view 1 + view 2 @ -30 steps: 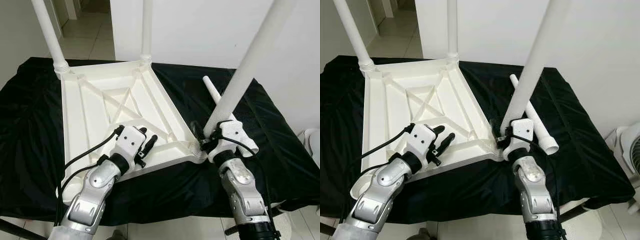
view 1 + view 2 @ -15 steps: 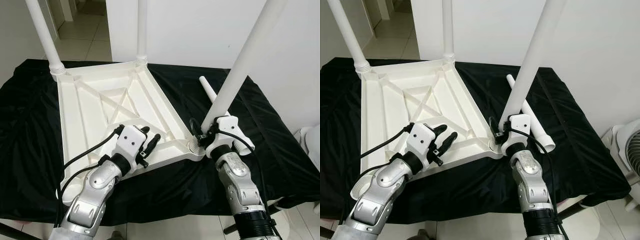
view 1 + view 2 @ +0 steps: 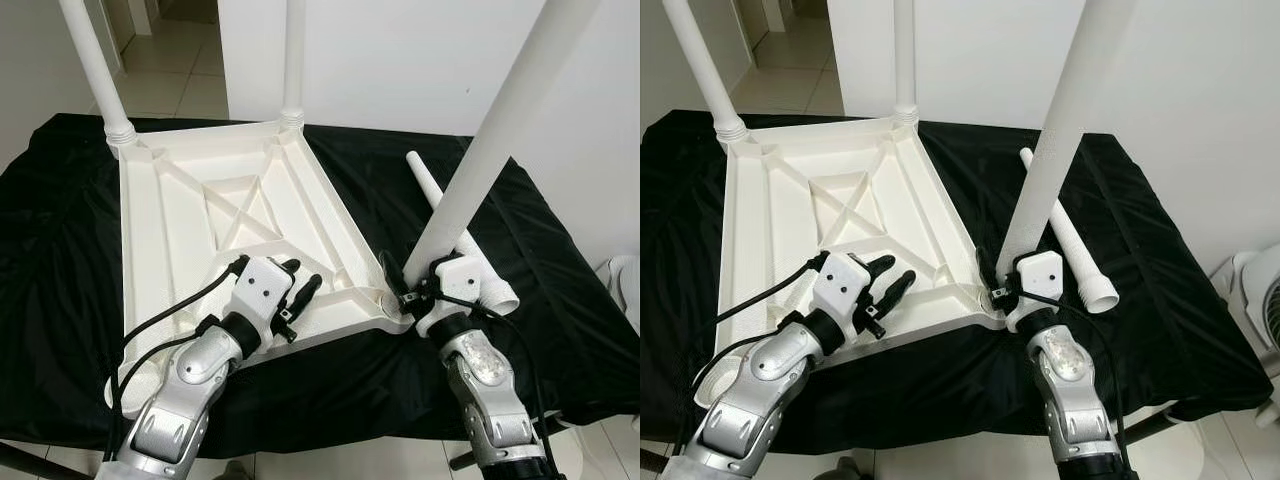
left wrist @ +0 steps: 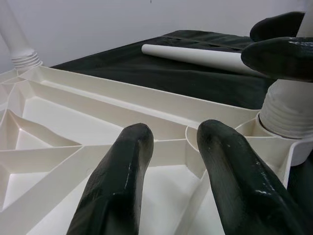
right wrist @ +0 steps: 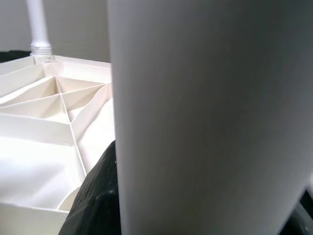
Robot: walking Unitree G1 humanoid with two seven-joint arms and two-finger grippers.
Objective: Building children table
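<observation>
— Claws first, nearest the camera: what has each one got?

— Left claw [image 3: 298, 291] hovers just above the near part of the upturned tabletop [image 3: 190, 215], its two black fingers [image 4: 120, 181] parted a little with nothing between them; it is not touching the panel. Right claw [image 3: 408, 283] is closed around the base of the third leg [image 3: 490, 140], low down, right at the near right corner socket [image 3: 385, 300].

— Is that leg seated?

— It stands in the socket but leans away to the right, so I judge it not fully home yet. The ribbed collar at its foot sits just at the socket mouth in the left wrist view.

— How will it handle?

— Hollow white plastic, by the look: light, stiff, smooth enough to slip in a loose hold. Being long, it will lever hard on the claw if taken low, yet the low hold gives the best control for aiming and twisting it in. The tabletop is a ribbed shell, light too, and likely to skid on the black cloth [image 3: 60, 250] over the desk unless pressed down.

— And farther back?

— Fourth leg [image 3: 1065, 235] lies loose on the cloth just beyond the right claw. At the far edge two legs [image 3: 95, 65] already stand upright in their corners.
</observation>
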